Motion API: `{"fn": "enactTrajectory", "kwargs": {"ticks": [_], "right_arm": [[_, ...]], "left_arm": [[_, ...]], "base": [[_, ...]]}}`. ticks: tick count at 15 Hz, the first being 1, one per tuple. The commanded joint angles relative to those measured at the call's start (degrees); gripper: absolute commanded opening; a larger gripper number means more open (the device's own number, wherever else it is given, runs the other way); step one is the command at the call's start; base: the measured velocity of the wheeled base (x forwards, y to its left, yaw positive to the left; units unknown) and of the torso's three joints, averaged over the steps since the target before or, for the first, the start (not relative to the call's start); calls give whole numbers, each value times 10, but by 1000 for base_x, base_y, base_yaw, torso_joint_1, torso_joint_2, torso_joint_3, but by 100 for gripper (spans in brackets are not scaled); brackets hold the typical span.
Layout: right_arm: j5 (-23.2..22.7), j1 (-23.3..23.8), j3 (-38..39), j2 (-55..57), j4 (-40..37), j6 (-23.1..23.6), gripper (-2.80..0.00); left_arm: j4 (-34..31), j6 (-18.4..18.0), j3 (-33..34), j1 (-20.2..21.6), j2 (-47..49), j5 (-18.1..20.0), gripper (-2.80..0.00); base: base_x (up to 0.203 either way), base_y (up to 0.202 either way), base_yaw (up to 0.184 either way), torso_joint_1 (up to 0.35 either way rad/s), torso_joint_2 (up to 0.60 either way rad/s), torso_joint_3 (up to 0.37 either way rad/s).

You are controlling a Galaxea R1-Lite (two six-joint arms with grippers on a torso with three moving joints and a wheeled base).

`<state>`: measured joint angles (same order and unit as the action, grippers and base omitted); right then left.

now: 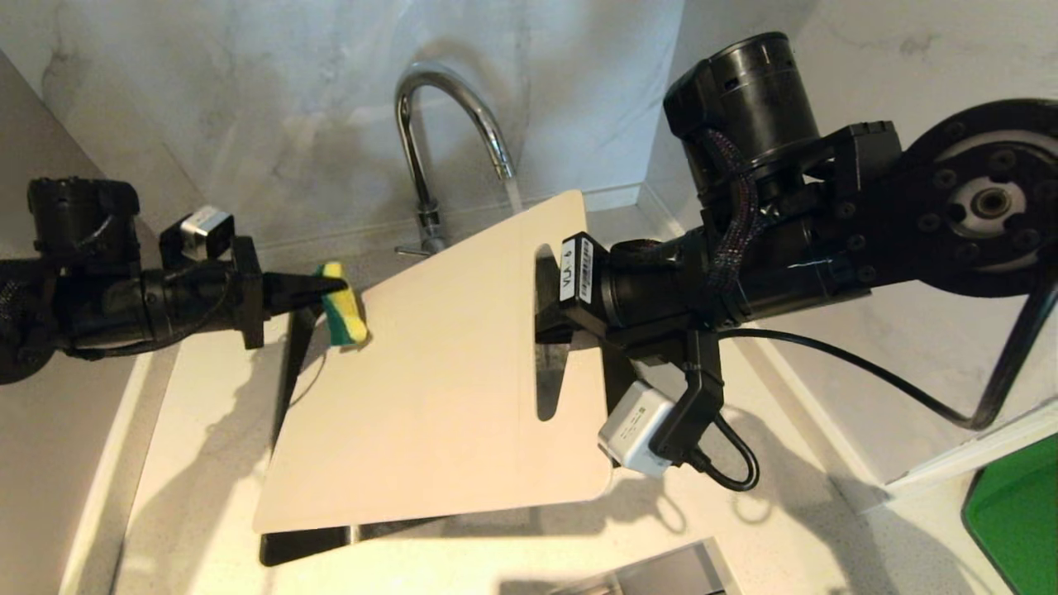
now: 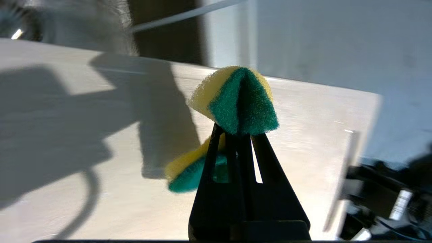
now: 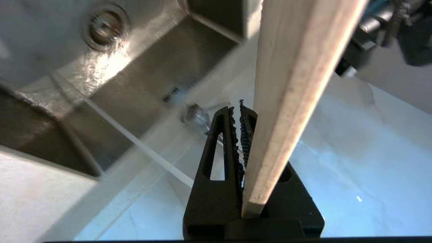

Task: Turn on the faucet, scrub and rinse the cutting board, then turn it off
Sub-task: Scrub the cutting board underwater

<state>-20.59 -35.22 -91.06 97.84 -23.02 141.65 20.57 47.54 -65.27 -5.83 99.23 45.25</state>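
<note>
The cream-white cutting board (image 1: 446,388) hangs tilted over the sink, and my right gripper (image 1: 552,318) is shut on its end by the handle slot. In the right wrist view the board's edge (image 3: 290,101) runs up past my right gripper (image 3: 240,111). Behind it stands the chrome faucet (image 1: 450,124), with a thin stream of water (image 1: 512,194) falling from its spout past the board into the sink. My left gripper (image 1: 331,289) is shut on a folded yellow and green sponge (image 1: 345,318), which touches the board's left edge. The left wrist view shows the sponge (image 2: 239,101) over the board (image 2: 101,152).
The steel sink (image 3: 101,84) with its drain (image 3: 106,27) lies below the board. A marble wall rises behind the faucet. Pale counter (image 1: 207,463) surrounds the sink. A green object (image 1: 1017,512) sits at the lower right. The right arm's cable (image 1: 868,372) loops beside the board.
</note>
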Motion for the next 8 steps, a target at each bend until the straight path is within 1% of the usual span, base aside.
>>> {"fn": "enactTrajectory", "kwargs": {"ticks": [1, 5, 6, 8], "right_arm": [[-12, -2, 6, 6, 18, 8, -280], [-15, -2, 21, 2, 36, 6, -280], [-18, -2, 25, 2, 40, 2, -280], [-29, -2, 33, 2, 54, 0, -280]], "left_arm": [[-13, 3, -60, -24, -14, 0, -280], [-139, 0, -207, -68, -7, -3, -280], [-159, 0, -233, -81, -3, -3, -280], [-172, -3, -268, -106, 9, -3, -280]], "base": [[0, 0, 0, 0, 0, 0], [0, 0, 0, 0, 0, 0], [0, 0, 0, 0, 0, 0], [0, 0, 0, 0, 0, 0]]}}
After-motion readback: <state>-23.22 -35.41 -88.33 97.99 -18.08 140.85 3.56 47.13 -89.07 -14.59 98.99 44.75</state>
